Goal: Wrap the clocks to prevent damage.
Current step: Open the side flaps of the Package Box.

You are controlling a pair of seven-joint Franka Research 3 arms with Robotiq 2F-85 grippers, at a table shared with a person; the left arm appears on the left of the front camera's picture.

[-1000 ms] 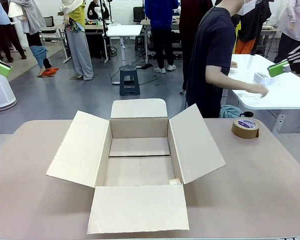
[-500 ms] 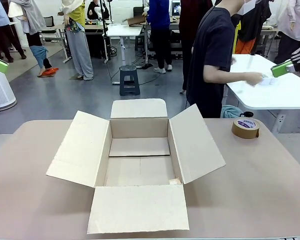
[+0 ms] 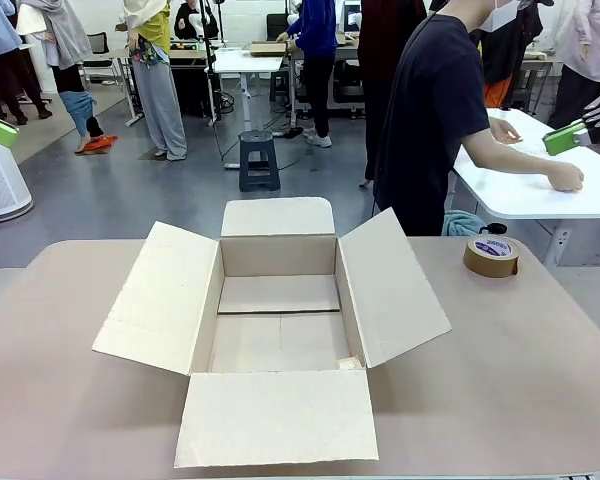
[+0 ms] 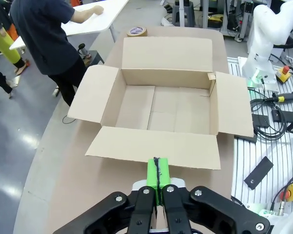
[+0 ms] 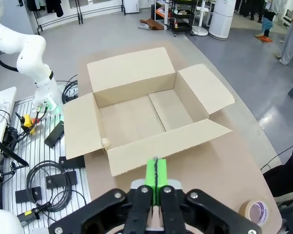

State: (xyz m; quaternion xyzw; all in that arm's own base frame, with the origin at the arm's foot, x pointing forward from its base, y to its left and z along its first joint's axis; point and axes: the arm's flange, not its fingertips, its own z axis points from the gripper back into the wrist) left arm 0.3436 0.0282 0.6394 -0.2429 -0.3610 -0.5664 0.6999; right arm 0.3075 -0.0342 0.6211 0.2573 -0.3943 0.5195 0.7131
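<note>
An open brown cardboard box (image 3: pixel 278 256) sits in the middle of the pinkish-tan table (image 3: pixel 520 380). Its four flaps are spread open outward and its floor is bare, an arrangement that leaves the interior easy to reach from above for packing. A roll of brown packing tape (image 3: pixel 491 256) lies flat near the table's far right corner, well apart from the box, where it is at hand for sealing without blocking the opening. The left gripper (image 4: pixel 157 165) hangs high above the near left side of the table. Its green pads (image 4: pixel 152 173) are pressed together with nothing between them, so it is fully closed and empty. The right gripper (image 5: pixel 156 170) is in the same condition on the other side, pads touching and gripping nothing. Both appear parked out of the way, probably so that the work area is free for the person (image 3: pixel 430 110) in the dark T-shirt. That person is turned away from the box and leans over a white side table (image 3: pixel 520 195) beyond the far edge, one hand (image 3: pixel 565 178) resting on its top. The clocks may be over there, but at this distance it cannot be told whether the hand covers anything. By that judgement the wrapping has not yet begun, and the next step likely depends on a clock being brought to the box.
</note>
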